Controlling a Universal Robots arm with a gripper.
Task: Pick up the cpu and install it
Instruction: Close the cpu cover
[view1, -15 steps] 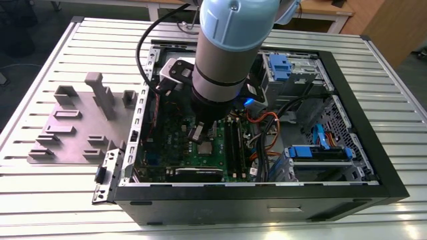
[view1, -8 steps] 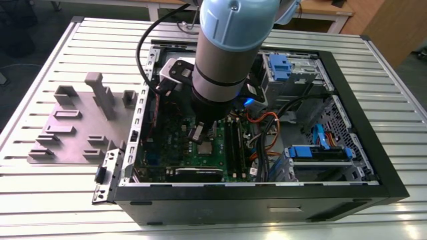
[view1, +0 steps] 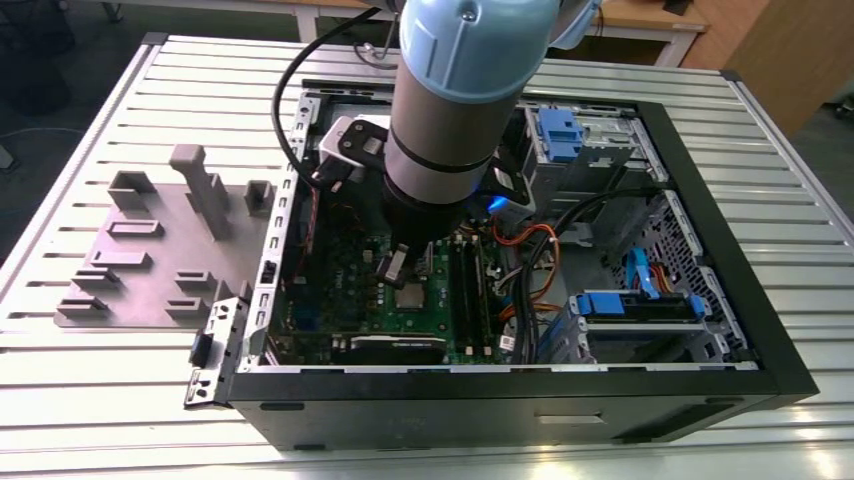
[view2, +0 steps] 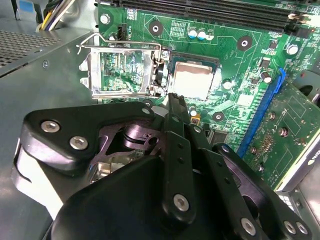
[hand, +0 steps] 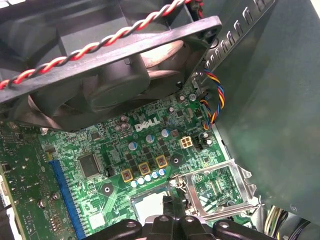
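Install step: small silvery square cpu (view2: 194, 80) seated, hinged steel frame (view2: 120, 92) open; black tool (view2: 172, 98) pressed together, empty, beside it.

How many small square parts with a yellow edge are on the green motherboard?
3 in the first wrist view, in one row between the fan and the cpu: first square, middle square, third square. The fan may hide more.

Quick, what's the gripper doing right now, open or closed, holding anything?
The gripper: shut, nothing in it; its tip is just beside the cpu, which lies on the motherboard.
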